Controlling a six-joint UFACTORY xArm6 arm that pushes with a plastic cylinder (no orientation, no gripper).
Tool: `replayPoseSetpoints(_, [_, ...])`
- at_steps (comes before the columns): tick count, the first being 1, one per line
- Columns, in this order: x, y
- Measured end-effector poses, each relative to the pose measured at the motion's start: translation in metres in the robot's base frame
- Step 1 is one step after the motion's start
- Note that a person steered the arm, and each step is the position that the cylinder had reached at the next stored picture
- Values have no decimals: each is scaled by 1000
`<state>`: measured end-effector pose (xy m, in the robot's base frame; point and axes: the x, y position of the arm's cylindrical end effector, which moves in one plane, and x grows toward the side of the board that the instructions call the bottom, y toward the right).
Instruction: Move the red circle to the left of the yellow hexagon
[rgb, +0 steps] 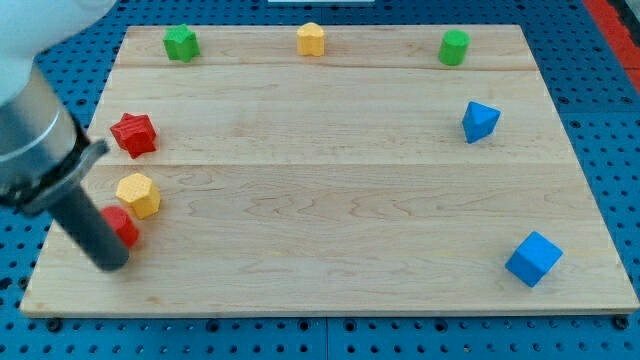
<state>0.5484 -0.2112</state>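
The red circle (123, 227) lies near the board's left edge, partly hidden behind my rod. The yellow hexagon (138, 194) sits just above and slightly right of it, nearly touching. My tip (110, 262) rests on the board right at the red circle's lower left side.
A red star (134, 134) lies above the yellow hexagon. Along the view's top are a green star (181, 43), a yellow block (312, 39) and a green cylinder (454, 47). A blue triangular block (479, 121) and a blue cube (533, 259) are on the right. The wooden board (330, 200) ends close to my tip on the left.
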Motion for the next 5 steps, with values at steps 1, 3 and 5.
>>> replayPoseSetpoints(1, [-42, -2])
replayPoseSetpoints(3, [-67, 6])
replayPoseSetpoints(5, [-88, 48])
